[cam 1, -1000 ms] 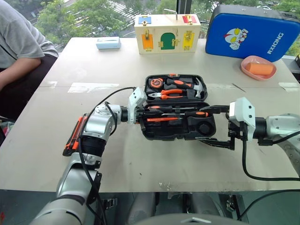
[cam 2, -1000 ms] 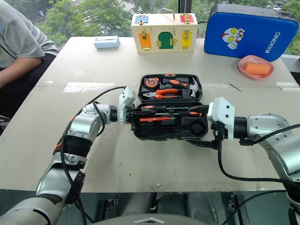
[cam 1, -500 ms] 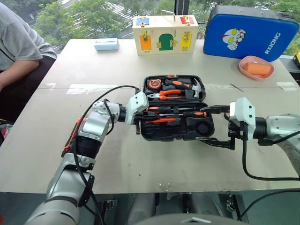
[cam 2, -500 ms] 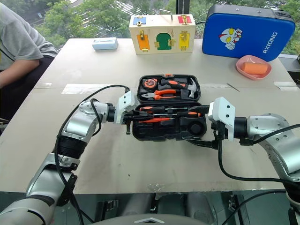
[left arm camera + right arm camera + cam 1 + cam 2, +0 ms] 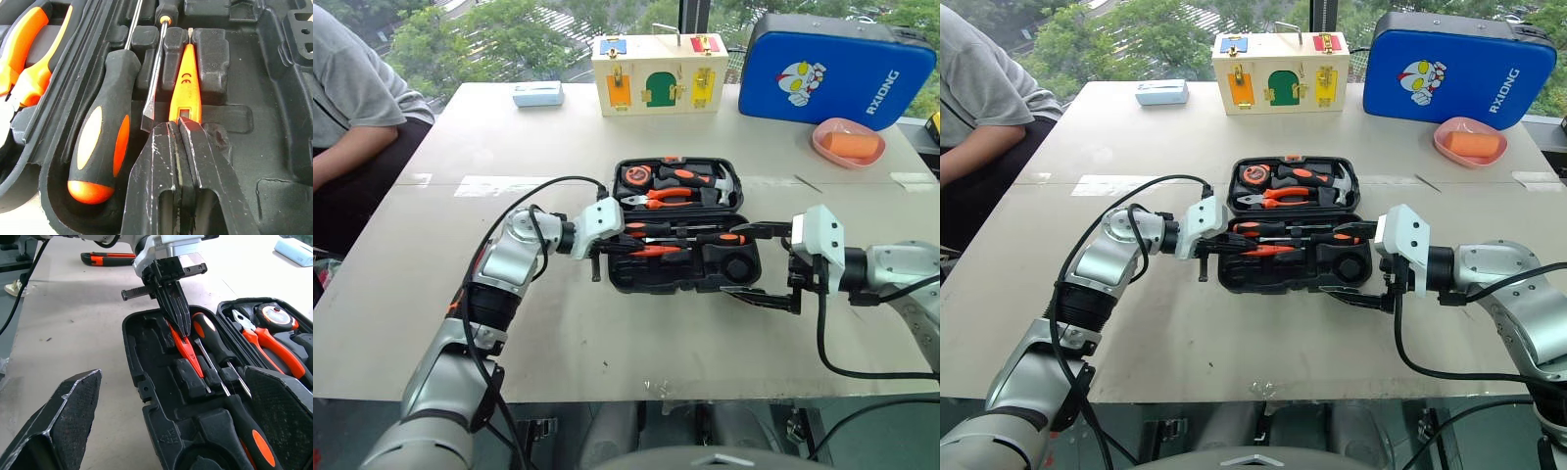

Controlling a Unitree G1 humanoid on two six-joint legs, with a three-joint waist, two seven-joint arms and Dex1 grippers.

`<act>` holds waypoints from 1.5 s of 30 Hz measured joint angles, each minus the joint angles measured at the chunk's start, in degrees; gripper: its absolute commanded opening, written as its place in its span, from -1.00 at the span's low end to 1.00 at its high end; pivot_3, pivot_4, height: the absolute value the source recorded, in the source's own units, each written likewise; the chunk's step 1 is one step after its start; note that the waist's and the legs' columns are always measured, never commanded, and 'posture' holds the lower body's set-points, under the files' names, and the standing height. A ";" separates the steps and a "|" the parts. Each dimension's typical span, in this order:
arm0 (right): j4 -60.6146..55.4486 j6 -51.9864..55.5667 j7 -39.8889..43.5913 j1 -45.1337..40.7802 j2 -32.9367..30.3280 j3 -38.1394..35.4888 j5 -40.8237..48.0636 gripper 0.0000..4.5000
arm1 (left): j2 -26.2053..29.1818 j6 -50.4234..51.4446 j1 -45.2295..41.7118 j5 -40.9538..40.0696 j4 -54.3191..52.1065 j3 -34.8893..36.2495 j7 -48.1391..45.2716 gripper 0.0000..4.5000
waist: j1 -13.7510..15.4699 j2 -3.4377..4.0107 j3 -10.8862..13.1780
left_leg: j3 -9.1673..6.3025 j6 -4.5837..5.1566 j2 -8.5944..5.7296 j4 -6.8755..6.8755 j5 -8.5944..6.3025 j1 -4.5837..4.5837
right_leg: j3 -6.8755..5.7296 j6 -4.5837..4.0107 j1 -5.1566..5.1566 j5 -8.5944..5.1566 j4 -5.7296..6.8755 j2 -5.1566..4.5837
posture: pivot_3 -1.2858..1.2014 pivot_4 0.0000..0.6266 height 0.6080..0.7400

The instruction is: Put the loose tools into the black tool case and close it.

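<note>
Slim orange tester screwdriver [image 5: 185, 85] seen lying in black moulded case [image 5: 744, 265], shut left tool's tips on its end; right tool [image 5: 161, 431] spread wide.

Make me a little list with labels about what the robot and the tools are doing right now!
Left claw: shut, tips on the end of the slim orange screwdriver
Slim orange screwdriver: lying in the black tool case
Right claw: open, around the case's right end
Case: open on the table
Already inside: two big screwdrivers, pliers, hammer, tape measure
Still outside: utility knife on the table
</note>
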 measured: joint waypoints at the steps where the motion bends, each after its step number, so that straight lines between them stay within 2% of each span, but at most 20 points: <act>1: 0.30 -0.09 0.07 -0.44 0.23 0.15 -0.08 1.00 | 0.16 0.90 0.68 -0.37 -1.02 0.51 0.03 -0.98 | -0.03 0.00 0.00 | 0.00 0.00 0.00 -0.01 0.00 0.00 | 0.00 0.00 -0.01 0.00 0.00 0.00 | 0.03 -0.52 0.93; 6: 3.20 -1.30 0.64 -4.05 1.74 1.43 -0.54 1.00 | 4.94 10.77 8.71 -6.83 -14.05 5.62 -0.33 -0.98 | -0.75 -0.05 0.09 | -0.10 -0.16 0.05 -0.14 0.09 -0.07 | 0.16 -0.01 -0.17 -0.01 -0.05 0.01 | 0.03 -0.52 0.93; 7: 4.31 -1.62 1.01 -5.39 2.20 1.93 -0.72 1.00 | 6.83 14.49 11.49 -9.75 -18.24 9.13 0.24 -0.70 | -1.00 -0.05 0.10 | -0.13 -0.18 0.05 -0.15 0.10 -0.08 | 0.16 -0.02 -0.18 -0.01 -0.05 -0.01 | 0.03 -0.52 0.93; 8: 5.19 -1.99 1.30 -6.38 2.72 2.12 -0.82 1.00 | 8.21 17.31 13.48 -11.87 -21.28 12.52 1.21 -0.62 | -1.37 -0.10 0.14 | -0.14 -0.17 0.08 -0.16 0.09 -0.08 | 0.18 -0.02 -0.18 -0.01 -0.05 0.00 | 0.03 -0.52 0.93; 10: 7.47 -3.16 2.04 -8.47 4.07 2.68 -0.94 1.00 | 11.86 23.80 17.69 -16.30 -27.69 22.49 4.42 -0.22 | -1.37 -0.08 0.14 | -0.17 -0.10 0.08 -0.16 0.05 -0.06 | 0.20 -0.02 -0.17 -0.01 -0.05 -0.03 | 0.03 -0.52 0.93; 11: 8.62 -3.90 2.72 -9.58 5.03 2.96 -0.88 1.00 | 13.32 27.73 22.34 -18.80 -31.68 28.78 6.53 0.05 | -1.44 -0.05 0.13 | -0.12 -0.11 0.08 -0.17 0.05 -0.03 | 0.24 -0.02 -0.16 -0.01 -0.08 -0.06 | 0.03 -0.52 0.93; 12: 8.81 -3.94 2.78 -9.60 4.97 2.96 -0.89 1.00 | 13.43 28.38 22.93 -19.15 -32.02 29.49 6.77 0.17 | -1.38 -0.02 0.12 | -0.13 -0.11 0.05 -0.17 0.05 -0.02 | 0.27 -0.02 -0.15 -0.01 -0.08 -0.10 | 0.03 -0.52 0.93; 13: 9.99 -3.98 3.26 -10.98 5.81 3.87 -0.90 1.00 | 13.51 30.59 26.66 -20.28 -34.32 33.21 8.23 0.37 | -1.27 -0.03 0.13 | -0.16 -0.12 0.02 -0.17 0.05 -0.04 | 0.28 -0.02 -0.15 -0.01 -0.11 -0.14 | 0.03 -0.52 0.93; 16: 12.94 -4.66 6.49 -14.18 8.09 5.43 -0.15 1.00 | 10.23 37.47 45.50 -22.53 -42.19 47.88 12.80 0.97 | -1.78 -0.07 0.15 | -0.13 -0.15 0.03 -0.32 0.06 -0.02 | 0.51 -0.02 -0.17 -0.01 -0.33 -0.11 | 0.03 -0.52 0.93; 20: 16.05 -5.04 11.52 -17.99 10.04 7.38 1.62 1.00 | 3.34 37.82 63.53 -22.27 -46.41 63.06 16.03 0.97 | -1.07 -0.09 0.16 | -0.21 -0.03 0.06 -0.39 -0.03 0.00 | 0.37 -0.03 -0.13 0.00 -0.52 -0.17 | 0.03 -0.52 0.93; 22: 17.02 -5.15 14.28 -19.26 10.41 7.67 2.43 1.00 | -0.87 37.41 70.73 -21.57 -47.04 68.57 18.00 0.97 | -0.44 -0.09 0.15 | -0.21 -0.01 0.02 -0.40 -0.05 0.03 | 0.35 -0.03 -0.07 0.00 -0.57 -0.24 | 0.03 -0.52 0.93; 24: 18.38 -5.30 15.75 -20.35 10.68 8.27 2.50 1.00 | -3.65 37.08 74.39 -21.49 -47.38 71.01 19.69 0.97 | 0.47 -0.11 0.13 | -0.27 0.01 -0.04 -0.41 -0.06 0.02 | 0.25 -0.05 -0.06 0.00 -0.55 -0.34 | 0.03 -0.52 0.93; 29: 20.19 -6.41 18.22 -21.58 11.54 9.13 1.65 1.00 | -4.26 39.30 72.77 -24.20 -49.22 71.17 23.94 0.97 | 1.94 -0.14 0.08 | -0.38 -0.01 -0.07 -0.40 -0.05 0.00 | 0.10 -0.15 -0.04 0.05 -0.50 -0.40 | 0.03 -0.52 0.93; 33: 20.02 -6.35 19.02 -21.51 11.21 9.33 1.42 1.00 | 3.51 44.36 64.85 -26.23 -48.02 67.05 27.14 0.97 | 1.49 -0.16 0.03 | -0.36 -0.03 -0.08 -0.51 -0.04 0.03 | 0.13 -0.15 -0.08 0.06 -0.51 -0.37 | 0.03 -0.52 0.93; 36: 17.99 -5.32 19.06 -20.71 10.44 9.25 1.92 1.00 | 11.91 49.19 56.22 -26.30 -41.84 61.95 28.98 0.97 | 1.34 -0.15 0.03 | -0.40 -0.16 -0.08 -0.76 0.04 0.04 | 0.13 -0.15 -0.19 0.06 -0.52 -0.33 | 0.03 -0.52 0.93; 39: 15.06 -4.77 18.72 -19.17 9.66 8.75 2.90 1.00 | 16.77 53.15 51.04 -26.28 -36.87 56.79 29.67 0.97 | 0.32 -0.16 0.03 | -0.29 -0.33 -0.10 -0.94 0.15 0.03 | 0.21 -0.14 -0.23 0.06 -0.59 -0.35 | 0.03 -0.52 0.93; 45: 11.67 -3.74 16.19 -16.96 8.88 8.13 3.31 1.00 | 20.42 55.38 45.87 -24.89 -30.66 46.20 30.15 0.97 | -0.64 -0.15 0.04 | -0.26 -0.35 -0.08 -1.05 0.16 0.03 | 0.22 -0.14 -0.36 0.06 -0.58 -0.34 | 0.03 -0.52 0.93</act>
